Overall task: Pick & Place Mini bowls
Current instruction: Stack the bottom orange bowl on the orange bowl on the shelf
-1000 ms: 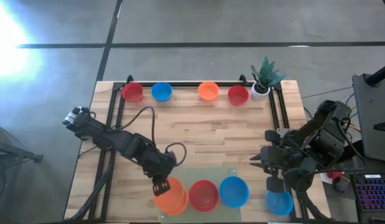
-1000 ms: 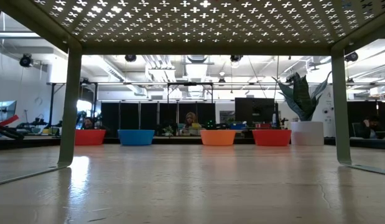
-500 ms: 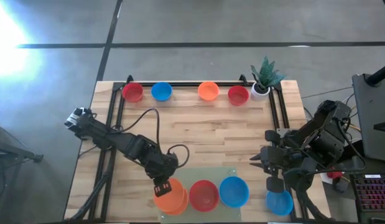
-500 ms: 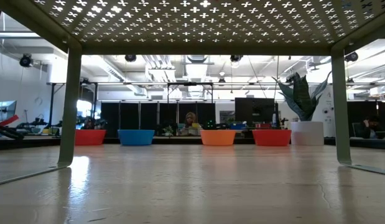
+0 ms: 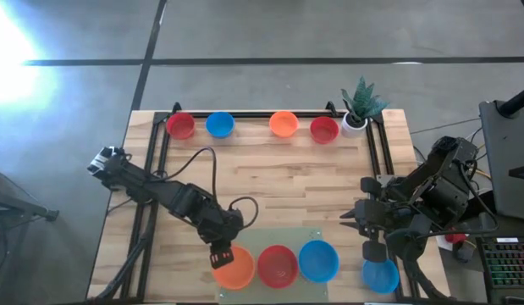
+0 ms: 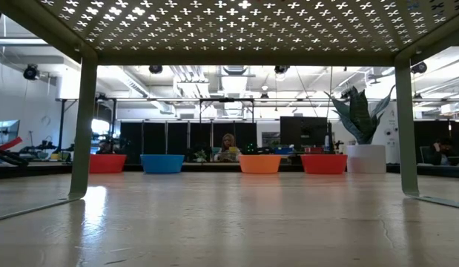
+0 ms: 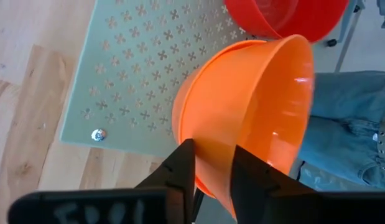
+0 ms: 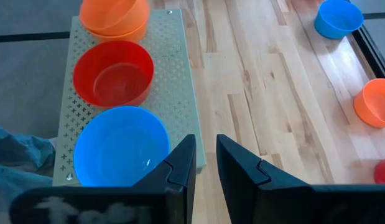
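In the left wrist view two orange mini bowls [image 7: 254, 106] sit one inside the other on the left end of a pale green perforated plate [image 5: 270, 237]. My left gripper [image 5: 220, 253] is opening on the upper one. A red bowl [image 5: 278, 265] and a blue bowl [image 5: 318, 261] stand beside them on the plate. Another blue bowl [image 5: 380, 276] rests on the table under my right arm. Red [image 5: 180, 125], blue [image 5: 219, 124], orange [image 5: 284, 124] and red [image 5: 324, 130] bowls line the far edge. My right gripper [image 5: 346, 219] hovers right of the plate, slightly open and holding nothing. My left gripper is releasing the upper orange bowl's wall at the rim [image 7: 212, 163], one finger [image 7: 183, 168] outside and one [image 7: 254, 177] inside. The fingers come slanting down from the table's far left. The bowl is tilted and sits in the lower orange bowl [image 7: 183, 115].
A small white pot with a green plant [image 5: 355, 121] stands at the far right corner. Black rails [image 5: 156, 161] run along the table's left, far and right sides. Bare wood [image 5: 287, 178] lies between the far row and the plate. A person in jeans [image 7: 341, 124] is just past the near edge.
The left gripper has shifted slightly toward the table's right. The orange bowl it is releasing has slid from an offset position to lie more squarely over the other orange bowl. The right arm has kept still.
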You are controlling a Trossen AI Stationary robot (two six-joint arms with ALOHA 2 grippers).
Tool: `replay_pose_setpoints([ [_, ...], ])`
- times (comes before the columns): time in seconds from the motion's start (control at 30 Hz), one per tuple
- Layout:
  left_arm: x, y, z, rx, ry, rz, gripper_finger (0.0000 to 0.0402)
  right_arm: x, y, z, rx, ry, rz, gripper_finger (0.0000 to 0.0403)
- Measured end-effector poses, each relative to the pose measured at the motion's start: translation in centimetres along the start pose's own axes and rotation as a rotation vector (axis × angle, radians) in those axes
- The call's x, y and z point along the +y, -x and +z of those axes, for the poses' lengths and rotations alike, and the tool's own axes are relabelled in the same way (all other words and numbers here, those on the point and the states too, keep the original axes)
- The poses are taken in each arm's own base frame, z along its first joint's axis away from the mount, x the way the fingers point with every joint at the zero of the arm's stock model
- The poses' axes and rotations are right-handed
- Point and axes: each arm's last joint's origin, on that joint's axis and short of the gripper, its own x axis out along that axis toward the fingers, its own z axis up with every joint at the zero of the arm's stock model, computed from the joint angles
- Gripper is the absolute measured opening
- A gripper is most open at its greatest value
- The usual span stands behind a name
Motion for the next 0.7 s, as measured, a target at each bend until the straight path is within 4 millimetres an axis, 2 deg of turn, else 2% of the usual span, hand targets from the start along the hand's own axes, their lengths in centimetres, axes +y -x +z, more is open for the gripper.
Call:
replay_pose_setpoints([
  [0.2,0.1,0.0,0.1,0.008,0.001,-0.008,0.0102,0.0,0.0,0.0,0.000,-0.001,-0.001,0.0059],
  [0.5,0.6,0.6,0.9,0.092,0.004,-0.106,0.0103,0.0,0.0,0.0,-0.001,-0.001,-0.001,0.0059],
  [0.7,1.2,0.9,1.7,0.087,-0.003,-0.117,0.0103,0.0,0.0,0.0,-0.001,-0.001,-0.001,0.0059],
])
